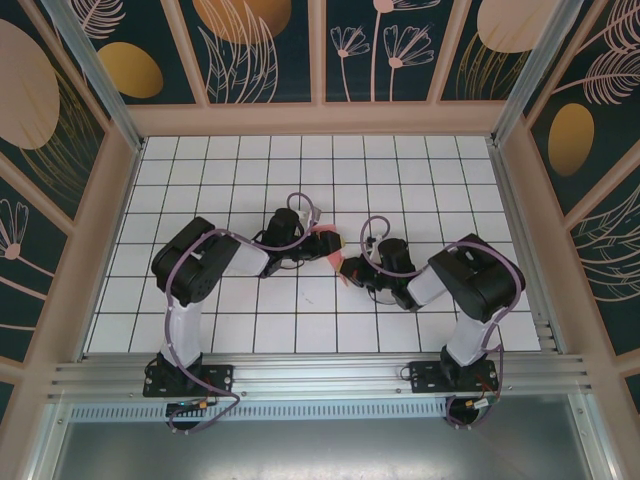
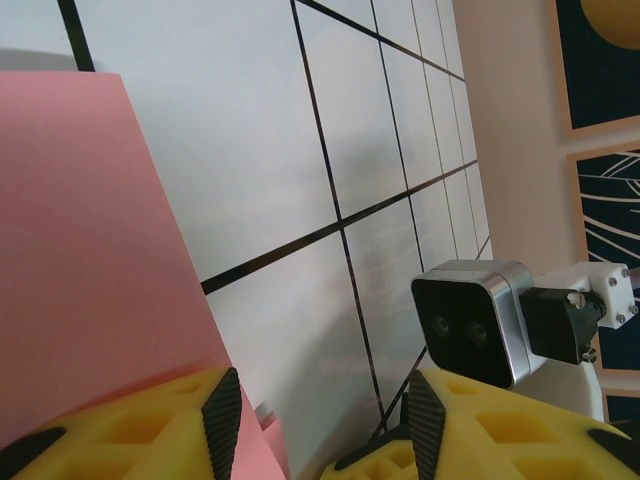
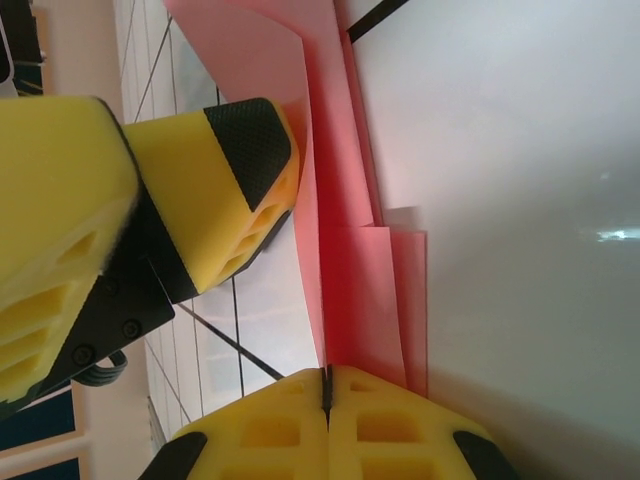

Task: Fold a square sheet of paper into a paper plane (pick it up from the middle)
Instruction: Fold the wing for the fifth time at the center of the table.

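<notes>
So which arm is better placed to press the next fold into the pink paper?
Probably the left. The right gripper is shut on the pink paper, anchoring it, while the left gripper is open and free, with one pad right beside the sheet.

White gridded table (image 1: 200, 170) walled by floral panels (image 1: 260, 50).

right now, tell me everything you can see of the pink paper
The pink paper is thin, plain and salmon-coloured with a matte look. It is already folded into several overlapping layers with sharp creases. It sits between the two arms, over the middle of the white grid table. The right gripper is shut on its folded layers. The left gripper is open, and one of its fingers appears to rest against a loose flap.
</notes>
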Available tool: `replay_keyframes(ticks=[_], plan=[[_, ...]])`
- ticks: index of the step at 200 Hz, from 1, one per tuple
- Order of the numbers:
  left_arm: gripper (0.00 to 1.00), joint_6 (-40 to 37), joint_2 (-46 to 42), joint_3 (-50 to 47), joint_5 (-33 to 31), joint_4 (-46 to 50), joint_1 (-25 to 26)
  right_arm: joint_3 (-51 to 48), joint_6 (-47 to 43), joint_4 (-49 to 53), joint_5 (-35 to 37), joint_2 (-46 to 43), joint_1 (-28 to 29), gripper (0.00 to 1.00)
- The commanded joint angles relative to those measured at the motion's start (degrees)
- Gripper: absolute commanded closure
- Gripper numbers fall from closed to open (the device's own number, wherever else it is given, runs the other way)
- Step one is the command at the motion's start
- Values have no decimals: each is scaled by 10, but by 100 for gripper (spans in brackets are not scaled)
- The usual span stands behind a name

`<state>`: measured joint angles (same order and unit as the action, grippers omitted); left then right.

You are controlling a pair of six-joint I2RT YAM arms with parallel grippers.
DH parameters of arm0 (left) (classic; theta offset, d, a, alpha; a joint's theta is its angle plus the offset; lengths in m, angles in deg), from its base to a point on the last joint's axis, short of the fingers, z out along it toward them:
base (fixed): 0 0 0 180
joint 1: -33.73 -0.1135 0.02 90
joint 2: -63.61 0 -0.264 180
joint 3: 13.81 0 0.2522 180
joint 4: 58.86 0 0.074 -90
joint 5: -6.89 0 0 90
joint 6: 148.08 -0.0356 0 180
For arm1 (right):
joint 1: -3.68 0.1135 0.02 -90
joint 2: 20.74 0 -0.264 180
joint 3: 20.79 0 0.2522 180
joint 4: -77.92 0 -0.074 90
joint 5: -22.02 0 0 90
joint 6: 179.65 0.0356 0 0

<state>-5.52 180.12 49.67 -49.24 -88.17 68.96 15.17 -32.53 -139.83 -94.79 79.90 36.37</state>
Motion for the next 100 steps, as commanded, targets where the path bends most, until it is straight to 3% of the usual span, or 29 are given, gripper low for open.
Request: replay_keyframes(ticks=[1,49,100], plan=[[50,-13,29,6,-25,16,-2,13,-29,106,27,-50,-4,88],[51,-26,32,18,-21,41,-2,63,-145,342,131,-156,0,67],[51,-32,33,33,-18,62,-3,123,-225,395,99,-125,1,60]])
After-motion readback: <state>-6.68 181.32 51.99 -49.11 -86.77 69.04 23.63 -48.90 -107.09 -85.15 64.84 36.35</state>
